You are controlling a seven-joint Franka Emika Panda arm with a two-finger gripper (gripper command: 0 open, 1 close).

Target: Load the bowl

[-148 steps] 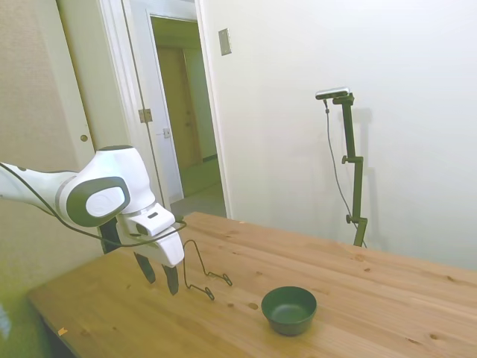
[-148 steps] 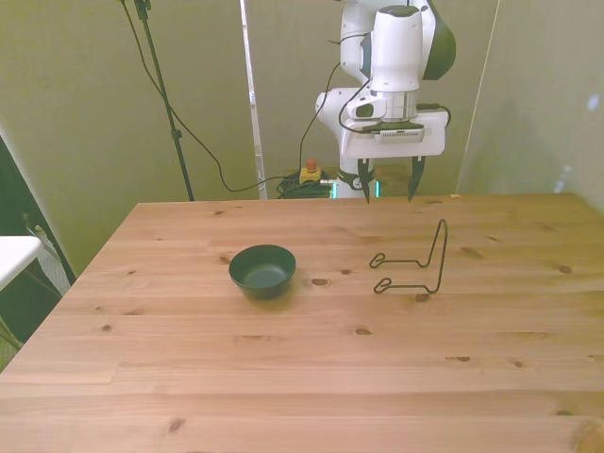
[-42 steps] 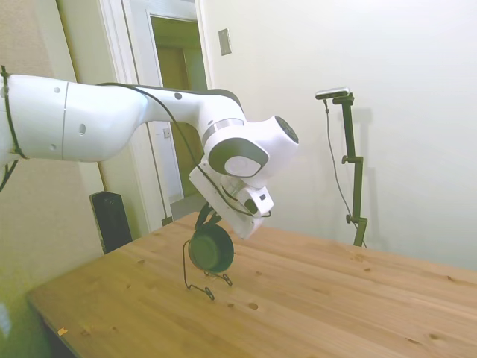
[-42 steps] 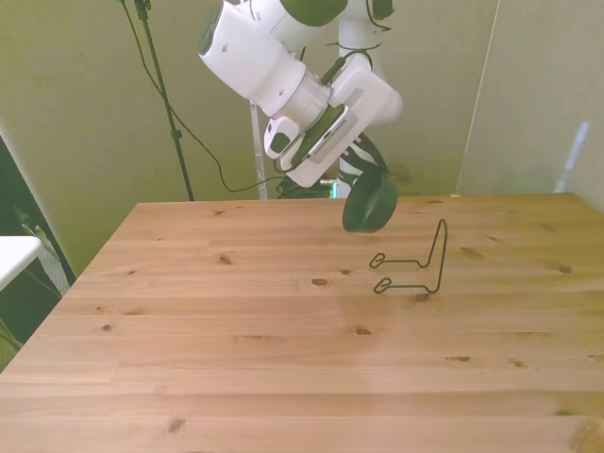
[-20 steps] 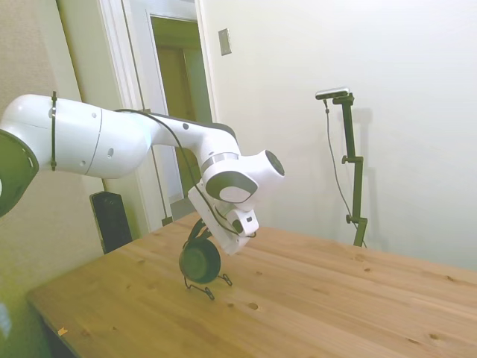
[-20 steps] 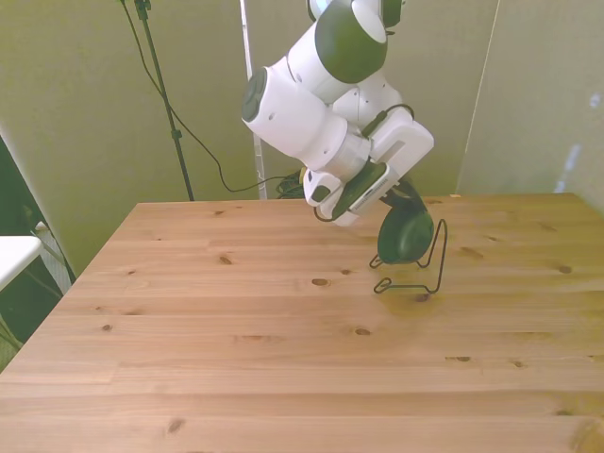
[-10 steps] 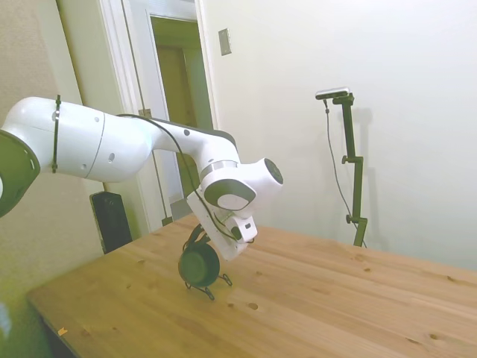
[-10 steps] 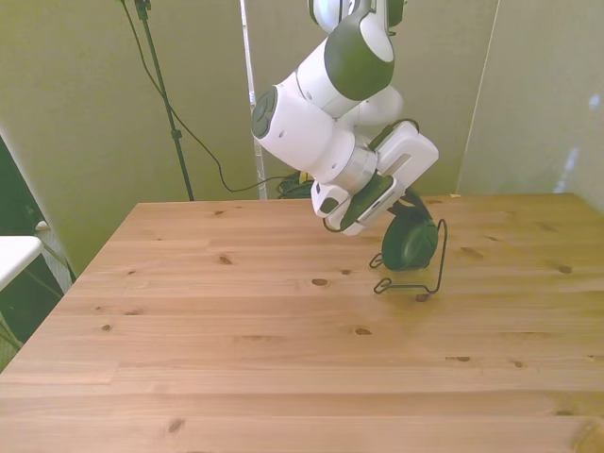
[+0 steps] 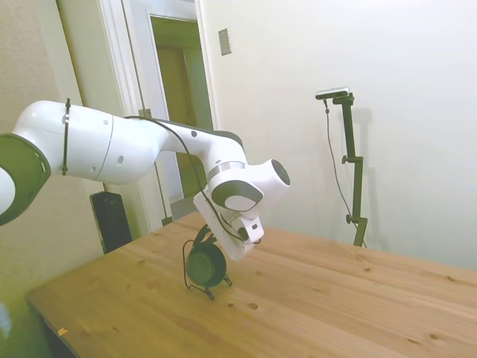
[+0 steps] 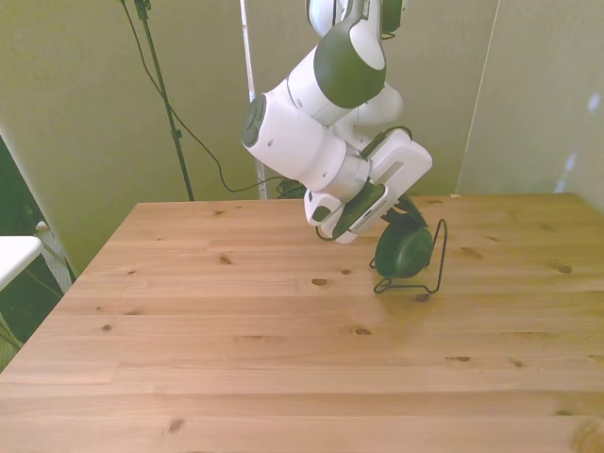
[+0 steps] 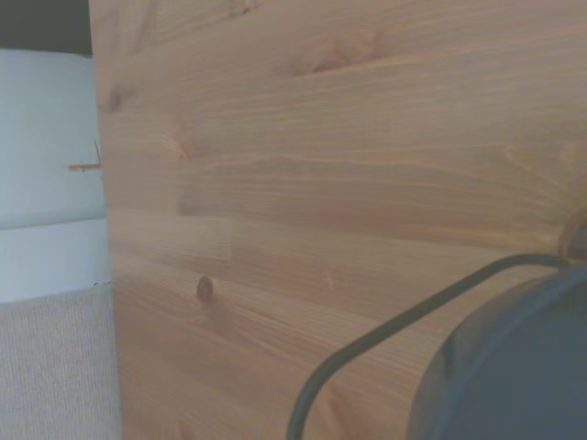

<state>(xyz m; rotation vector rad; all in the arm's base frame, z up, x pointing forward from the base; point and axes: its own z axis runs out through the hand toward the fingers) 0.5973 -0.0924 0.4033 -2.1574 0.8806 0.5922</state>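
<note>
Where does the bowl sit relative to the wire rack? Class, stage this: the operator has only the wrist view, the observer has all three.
Observer: In the front view the bowl stands on edge over the base wires of the wire rack, on the front view's left of its upright loop.
Operator: Does it lie on the table?
Observer: It seems not; in the side view the bowl appears just clear of the table, inside the rack.
Operator: Where is the gripper?
Observer: The gripper is at the bowl's upper rim, under a steeply tilted wrist.
</note>
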